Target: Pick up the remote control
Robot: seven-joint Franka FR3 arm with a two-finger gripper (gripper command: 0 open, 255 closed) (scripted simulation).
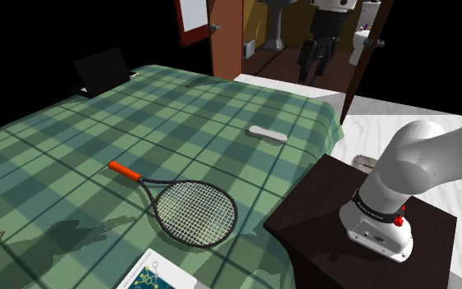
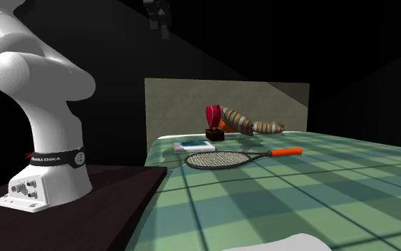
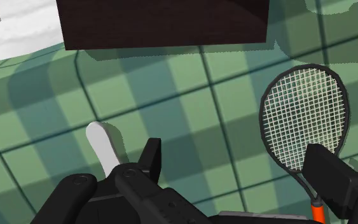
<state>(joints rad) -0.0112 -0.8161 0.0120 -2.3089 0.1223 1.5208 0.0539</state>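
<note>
Overhead, the pincer (image 3: 233,153) hangs well above the bed (image 1: 57,156), its fingers apart and nothing between them. The pale remote (image 1: 267,134) lies flat on the green checked cover, well apart from the racket (image 1: 189,209), off to the side of its head. From the racket, it is towards the open doorway.

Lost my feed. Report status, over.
Gripper open, high over the bed. Remote control white, flat on the bed, untouched. Tennis racket lies apart, not in the way.
</note>
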